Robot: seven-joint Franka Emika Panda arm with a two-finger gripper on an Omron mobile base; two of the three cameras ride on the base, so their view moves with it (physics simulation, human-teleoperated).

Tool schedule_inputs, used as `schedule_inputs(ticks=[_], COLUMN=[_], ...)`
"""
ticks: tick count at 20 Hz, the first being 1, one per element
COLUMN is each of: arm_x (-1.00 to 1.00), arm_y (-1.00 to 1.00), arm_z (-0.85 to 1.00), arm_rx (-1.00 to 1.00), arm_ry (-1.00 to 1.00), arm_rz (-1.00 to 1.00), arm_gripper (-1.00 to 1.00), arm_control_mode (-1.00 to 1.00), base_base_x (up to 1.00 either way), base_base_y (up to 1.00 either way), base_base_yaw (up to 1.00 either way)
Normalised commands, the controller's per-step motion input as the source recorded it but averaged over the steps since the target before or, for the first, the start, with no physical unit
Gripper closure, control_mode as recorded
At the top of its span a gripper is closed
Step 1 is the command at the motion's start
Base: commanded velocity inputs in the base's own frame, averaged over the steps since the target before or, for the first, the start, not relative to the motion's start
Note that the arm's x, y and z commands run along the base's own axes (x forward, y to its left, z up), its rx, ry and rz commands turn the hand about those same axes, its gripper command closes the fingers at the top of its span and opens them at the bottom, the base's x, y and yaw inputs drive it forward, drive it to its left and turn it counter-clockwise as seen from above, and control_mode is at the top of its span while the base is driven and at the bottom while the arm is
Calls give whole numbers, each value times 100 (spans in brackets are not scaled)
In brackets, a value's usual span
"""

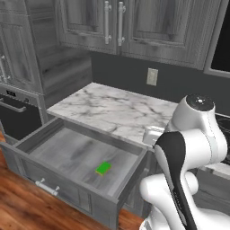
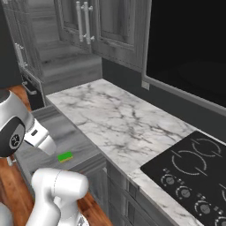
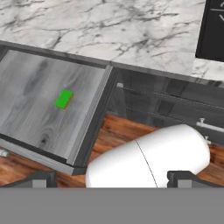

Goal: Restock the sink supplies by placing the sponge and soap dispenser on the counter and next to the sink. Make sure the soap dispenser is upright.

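While the sponge (image 3: 64, 99) is lying flat on the floor of the open drawer (image 3: 26, 144), you are, as I judge, at the first step: reaching for it. Your gripper (image 3: 111, 178) is standing fully open and is holding nothing. It is hovering high, looking down, with the sponge well ahead and to the left of the fingertips. Next you are needing to descend into the drawer, centre over the sponge, then close. The counter (image 3: 131, 39) is lying beyond the drawer.

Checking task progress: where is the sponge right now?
The sponge lies flat on the floor of the open drawer, below the marble counter, left of the cooktop.
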Motion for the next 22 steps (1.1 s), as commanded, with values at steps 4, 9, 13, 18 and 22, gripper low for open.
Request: schedule_inputs(ticks=[4, 9, 13, 18, 22], arm_x=[3, 27, 45, 56, 53], arm_y=[17, 90, 100, 96, 36], arm_z=[-6, -36, -44, -36, -26], arm_rx=[0, 0, 0, 0, 3], arm_ry=[4, 8, 6, 7, 5], arm_rz=[0, -3, -9, -9, -6], arm_gripper=[-100, -100, -100, -100, -100], arm_control_mode=[-100, -100, -100, -100, -100], base_base_x=[0, 0, 0, 0, 0], base_base_y=[0, 0, 0, 0, 0], base_base_yaw=[0, 0, 0, 0, 0])
